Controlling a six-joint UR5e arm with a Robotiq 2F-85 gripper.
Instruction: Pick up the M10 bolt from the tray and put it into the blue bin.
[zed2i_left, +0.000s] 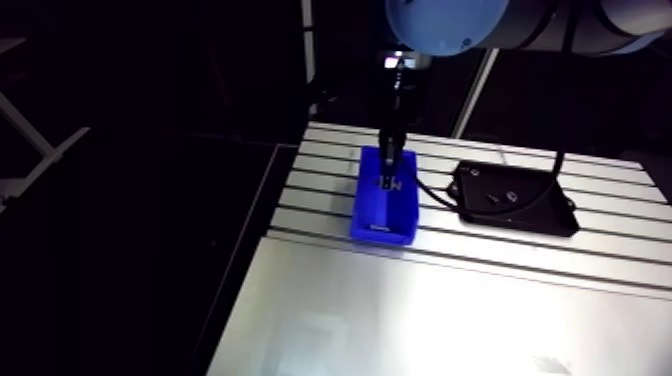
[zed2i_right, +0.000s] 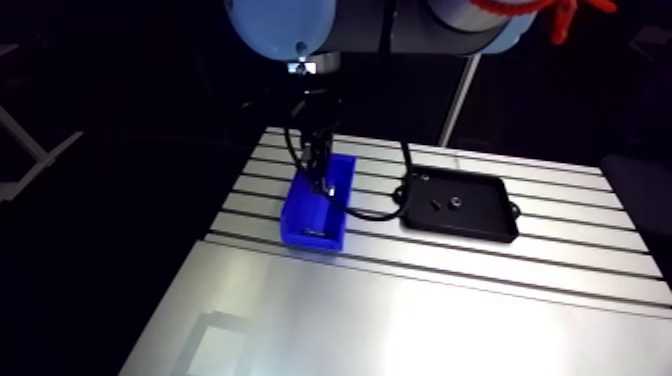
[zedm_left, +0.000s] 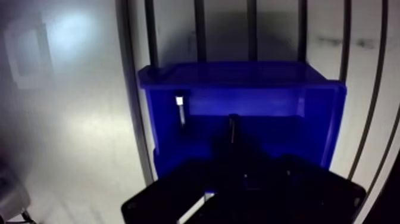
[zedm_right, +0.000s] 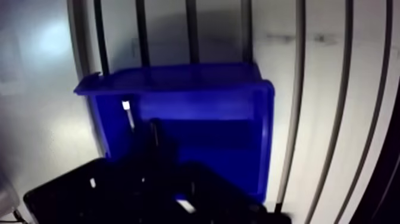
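1. The tool (zed2i_left: 388, 182) hangs low inside the blue bin (zedm_left: 238, 74); it is too dark to tell whether it is spread or pinching.
2. A slim dark shape just ahead of it, maybe the M10 bolt (zedm_left: 234, 126), stands over the bin floor.
3. Better to release low and centred, away from the walls. The tray (zed2i_right: 485, 215) lies at 3 o'clock of the bin.

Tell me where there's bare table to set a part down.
The smooth sheet in front of the blue bin and tray is broadly bare. So are the slotted rows past the tray, away from the bin. The gap between bin and tray is narrow, and the gripper hangs over the bin.
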